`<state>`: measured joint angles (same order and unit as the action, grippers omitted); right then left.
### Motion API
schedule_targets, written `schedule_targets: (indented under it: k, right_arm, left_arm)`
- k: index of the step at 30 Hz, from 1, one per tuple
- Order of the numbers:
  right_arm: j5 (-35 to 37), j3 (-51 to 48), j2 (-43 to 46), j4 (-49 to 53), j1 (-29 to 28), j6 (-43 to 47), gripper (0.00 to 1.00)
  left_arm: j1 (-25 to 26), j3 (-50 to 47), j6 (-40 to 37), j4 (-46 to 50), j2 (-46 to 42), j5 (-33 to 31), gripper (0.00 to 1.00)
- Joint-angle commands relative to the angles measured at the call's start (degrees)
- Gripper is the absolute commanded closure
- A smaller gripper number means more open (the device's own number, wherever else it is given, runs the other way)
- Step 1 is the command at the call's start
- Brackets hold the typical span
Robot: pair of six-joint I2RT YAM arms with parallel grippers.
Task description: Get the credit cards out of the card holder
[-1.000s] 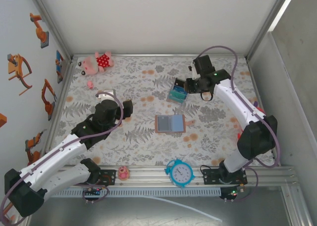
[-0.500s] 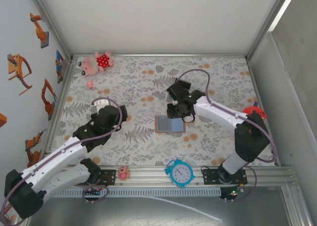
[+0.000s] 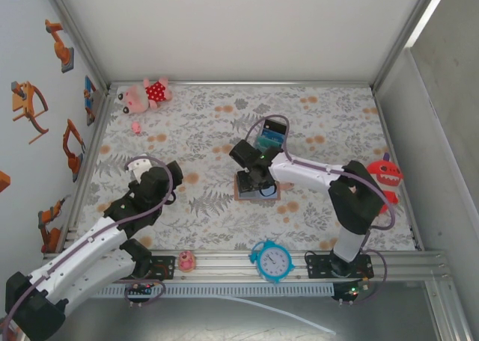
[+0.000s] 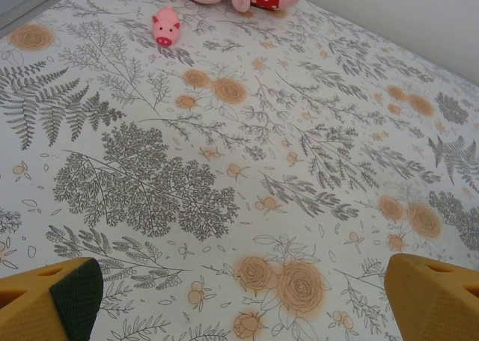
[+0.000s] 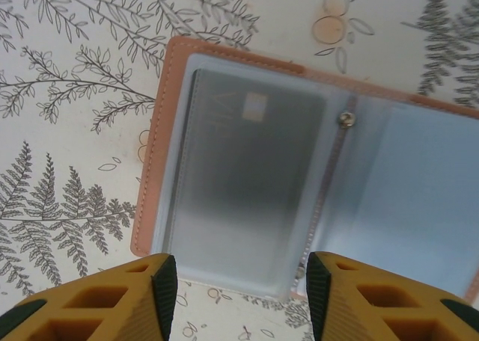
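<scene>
The card holder (image 5: pixel 314 176) is lying open and flat near the middle of the flowery bench (image 3: pixel 202 124); its clear pockets are facing up, and a grey card (image 5: pixel 251 169) is sitting inside the left pocket; the right hand (image 5: pixel 239 285) is hanging just above it with its yellow fingers (image 5: pixel 142 296) spread apart, holding nothing. The left hand (image 4: pixel 243 303) is waiting off to the side over bare bench; it is spread wide too, holding nothing. I think the reaching step is going on, and this card is not out yet; next, the right hand is going to need to go down, pinch just the card's edge, and slide it out of the pocket without dragging the whole holder along.
</scene>
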<state>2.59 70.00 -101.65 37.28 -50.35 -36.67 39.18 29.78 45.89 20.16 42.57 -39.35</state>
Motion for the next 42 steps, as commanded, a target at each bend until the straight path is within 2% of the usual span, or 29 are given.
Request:
schedule_targets:
  k: [1, 22, 29, 37, 42]
  right_arm:
    - [1.21, 2.07, -1.18, -0.79, -0.49, -1.16, 0.52]
    - [-0.04, 1.25, -7.6, -1.93, -1.77, -1.6, 0.51]
    - [-0.24, -0.4, -7.13, -2.53, -1.42, -1.28, 0.63]
    - [-2.33, -2.84, -4.0, -4.33, 0.45, -0.14, 0.93]
    - [-1.31, -2.79, -1.19, -3.38, 1.1, 0.72, 0.94]
  left_arm:
    - [-1.02, -0.78, 1.67, -0.42, -0.17, 0.36, 0.03]
    - [-4.07, -0.37, 1.98, -2.52, 4.48, 5.13, 0.03]
    - [-4.16, 1.4, 0.05, -1.93, 5.15, 6.39, 0.03]
    - [-4.21, 3.92, 0.42, -0.16, 5.63, 6.57, 0.03]
    - [-4.2, 4.63, -0.43, -1.48, 6.72, 7.93, 0.03]
